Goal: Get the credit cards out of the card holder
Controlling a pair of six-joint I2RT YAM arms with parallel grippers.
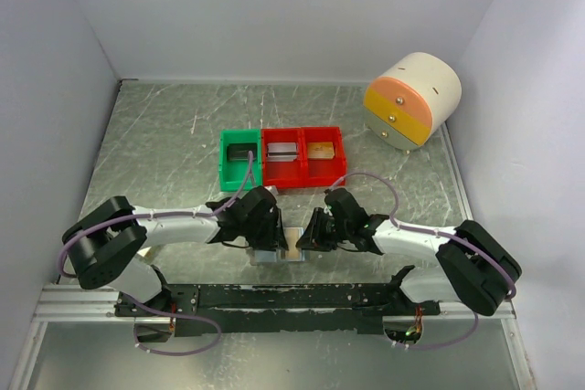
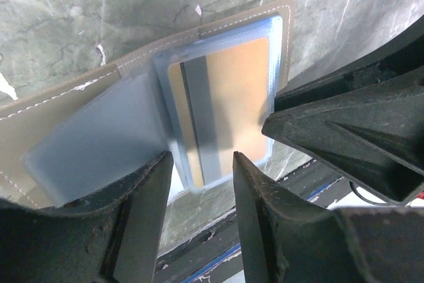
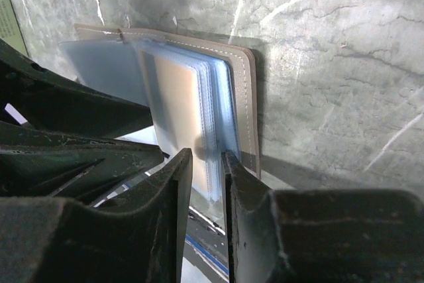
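Note:
The grey card holder lies open at the table's near edge, with its pale blue pockets fanned up. It also shows in the left wrist view and the right wrist view. An orange-tan credit card with a dark stripe sits inside a pocket; it also shows in the top view and the right wrist view. My left gripper is open, with its tips just above that pocket's lower edge. My right gripper stands nearly shut, with the edges of the pocket stack between its jaws.
A green bin and two red bins stand behind the holder. A round white, orange and yellow drawer unit sits at the back right. The black mounting rail runs just below the holder. White walls enclose the table.

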